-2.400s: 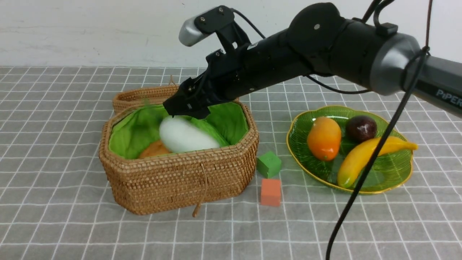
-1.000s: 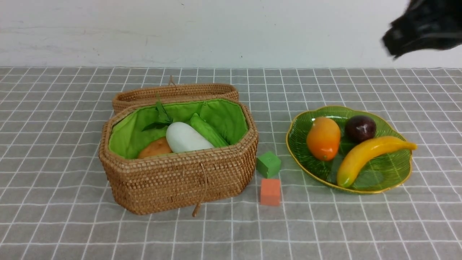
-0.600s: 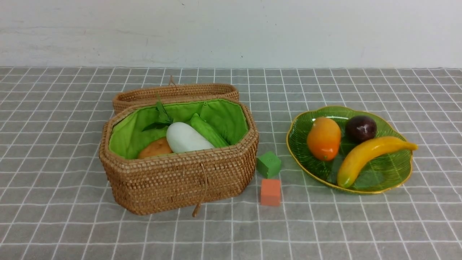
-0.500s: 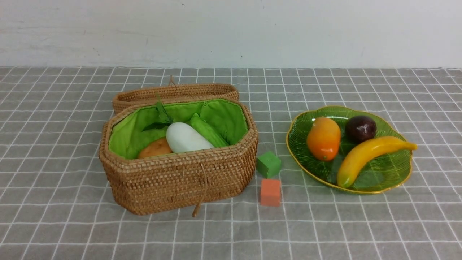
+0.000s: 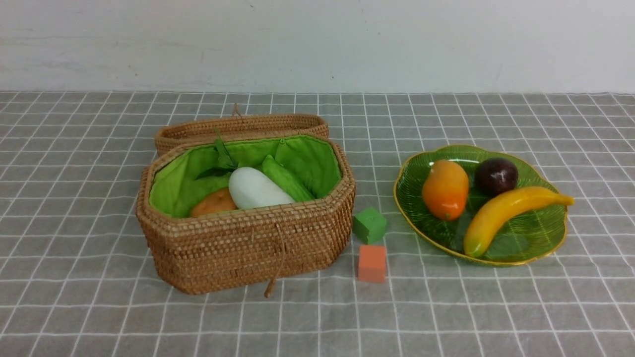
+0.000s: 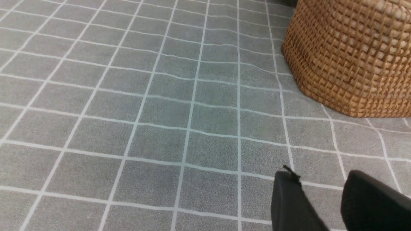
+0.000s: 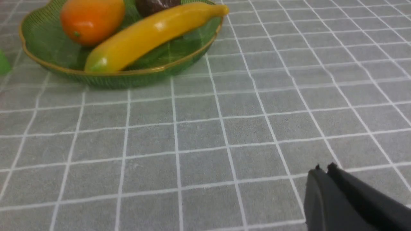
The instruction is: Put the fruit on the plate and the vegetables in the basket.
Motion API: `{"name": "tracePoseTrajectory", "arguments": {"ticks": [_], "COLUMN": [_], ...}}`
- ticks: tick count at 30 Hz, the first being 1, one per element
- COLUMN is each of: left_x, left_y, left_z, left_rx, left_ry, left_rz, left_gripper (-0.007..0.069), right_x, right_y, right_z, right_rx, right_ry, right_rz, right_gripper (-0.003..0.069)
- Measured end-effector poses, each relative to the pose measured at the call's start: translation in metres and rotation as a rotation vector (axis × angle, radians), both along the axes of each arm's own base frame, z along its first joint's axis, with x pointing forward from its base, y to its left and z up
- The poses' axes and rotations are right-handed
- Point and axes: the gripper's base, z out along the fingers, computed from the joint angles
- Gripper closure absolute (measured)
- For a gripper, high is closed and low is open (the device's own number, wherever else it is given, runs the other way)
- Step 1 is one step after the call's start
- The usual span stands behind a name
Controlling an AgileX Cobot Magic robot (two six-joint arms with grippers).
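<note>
**Fruit on the dish, vegetables in the wicker, both arms back out of the way**

From where I stand, the basket [image 5: 245,238] sits left of centre on the grey checked surface [image 5: 74,307], its lid [image 5: 238,126] flipped open behind it and the green lining showing. Inside lie the white oval vegetable [image 5: 257,189], with the orange-tan bulb [image 5: 213,203] tucked against its left side, the bumpy green cucumber [image 5: 285,179] leaning along its right, and the leafy sprig [image 5: 221,161] poking up behind. I cannot make out an eggplant from here.

Over to the right, well apart from the basket, is the green glass plate [image 5: 545,243]. It carries the mango [image 5: 445,189], the dark purple-brown ball [image 5: 496,176] just beside it, and the banana [image 5: 506,214] stretched across the front.

Between basket and plate two cubes rest on the cloth: the green cube [image 5: 369,225] close to the basket's corner and the orange cube [image 5: 372,264] in front of it.

Neither arm shows in the front view. The left hand [image 6: 321,199] hangs low over bare cloth near the basket's side, its jaws parted with a clear gap and nothing between them. The right hand [image 7: 326,168] hovers over the cloth near the plate, jaws pressed together and empty.
</note>
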Motion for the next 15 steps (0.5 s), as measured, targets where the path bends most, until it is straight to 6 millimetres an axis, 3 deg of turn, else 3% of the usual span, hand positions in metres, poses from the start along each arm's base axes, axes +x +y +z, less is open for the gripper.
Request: {"name": "tracePoseTrajectory", "arguments": {"ticks": [15], "left_x": [0.0], "left_y": [0.0], "left_z": [0.0], "left_rx": [0.0], "left_ry": [0.0], "left_rz": [0.0], "left_gripper": [0.0386], "right_x": [0.0008], "right_y": [-0.0001], "right_z": [0.0006], "right_rx": [-0.003], "right_ry": [-0.023], "right_rz": [0.0], "right_gripper": [0.0635]}}
